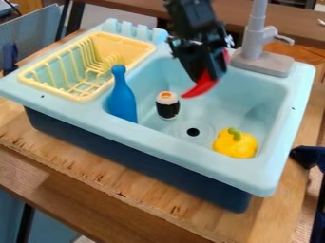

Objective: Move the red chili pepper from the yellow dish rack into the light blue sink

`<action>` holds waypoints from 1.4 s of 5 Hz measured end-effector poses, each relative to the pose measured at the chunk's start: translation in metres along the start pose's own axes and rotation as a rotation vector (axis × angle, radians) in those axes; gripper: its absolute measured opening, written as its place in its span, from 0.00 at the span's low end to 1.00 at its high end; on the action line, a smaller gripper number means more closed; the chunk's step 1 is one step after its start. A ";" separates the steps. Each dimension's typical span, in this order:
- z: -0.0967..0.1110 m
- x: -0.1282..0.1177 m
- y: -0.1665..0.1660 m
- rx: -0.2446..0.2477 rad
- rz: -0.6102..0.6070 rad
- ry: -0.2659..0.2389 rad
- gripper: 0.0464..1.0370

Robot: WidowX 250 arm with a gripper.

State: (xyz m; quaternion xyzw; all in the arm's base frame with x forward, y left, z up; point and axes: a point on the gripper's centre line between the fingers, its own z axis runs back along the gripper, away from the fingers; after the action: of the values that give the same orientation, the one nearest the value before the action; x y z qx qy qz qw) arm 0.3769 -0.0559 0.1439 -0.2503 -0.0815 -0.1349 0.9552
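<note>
Near the sink's (190, 153) back edge, I'm clamping a red thing (201, 88), perhaps a chilli, in the gripper (213, 76).

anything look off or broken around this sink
The wooden board under the sink looks worn: its front edge is rough and chipped. Nothing looks spilled or toppled: the blue bottle and sushi roll stand upright in the basin, and the gripper holds a curved red object above it.
</note>
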 end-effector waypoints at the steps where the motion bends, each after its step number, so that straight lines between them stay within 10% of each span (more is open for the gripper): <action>1: -0.015 0.001 -0.004 0.002 -0.049 0.066 0.42; 7: -0.062 -0.028 0.021 0.150 -0.184 0.343 0.50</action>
State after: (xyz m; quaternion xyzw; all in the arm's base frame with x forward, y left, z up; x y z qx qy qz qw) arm 0.3624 -0.0632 0.0751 -0.1432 0.0499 -0.2559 0.9547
